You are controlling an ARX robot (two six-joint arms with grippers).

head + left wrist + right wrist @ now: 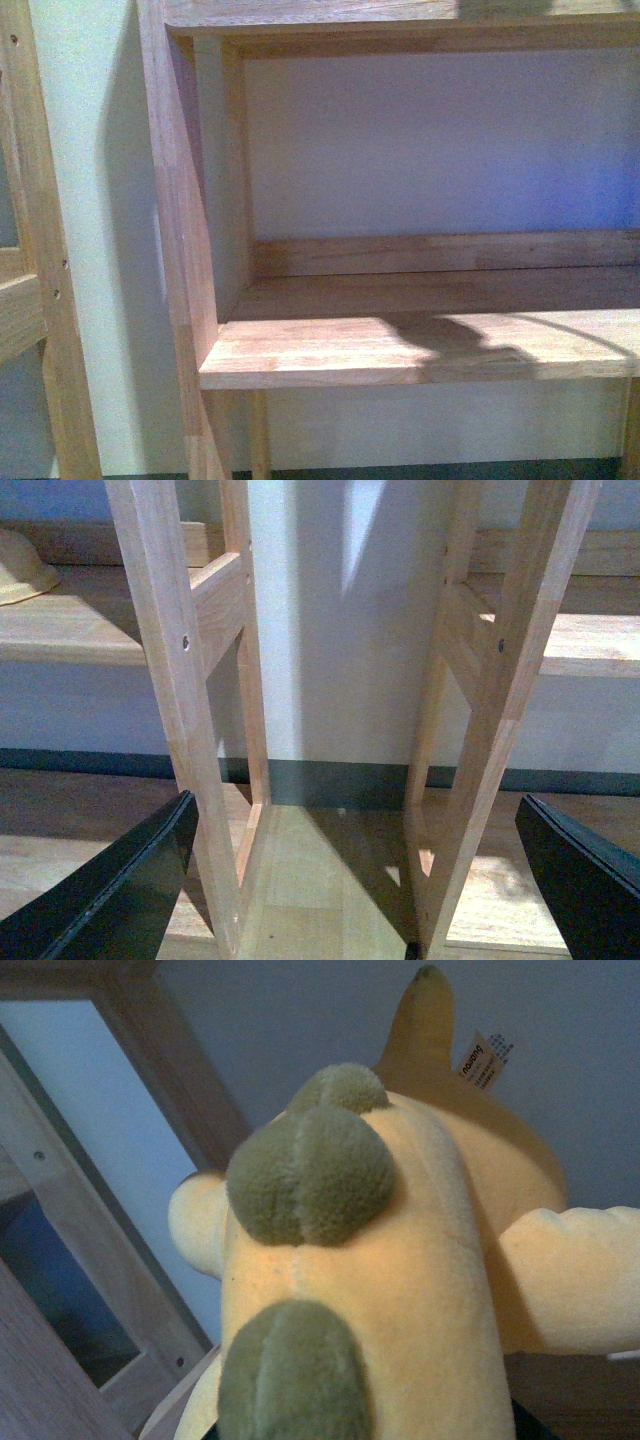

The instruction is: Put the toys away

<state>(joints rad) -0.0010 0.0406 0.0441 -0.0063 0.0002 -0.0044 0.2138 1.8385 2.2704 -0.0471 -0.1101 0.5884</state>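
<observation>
Left gripper [350, 880]: jaws spread wide, nothing between them, dark fingers [110, 890] flanking two wooden uprights [180, 710] of the shelving. Right gripper itself barely seen, just dark fingertips at the bottom edge; cannot tell its state. Its wrist camera is filled by the plush [400, 1280], yellow with olive bumps, tag [483, 1062] at 1 o'clock. Front view: bare shelf [400, 345], a shadow at 5 o'clock on the board.

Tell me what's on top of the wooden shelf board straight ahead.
Nothing rests on the shelf board in the front view, only a dark curved shadow. Its right end runs out of frame, so that part cannot be checked.
</observation>
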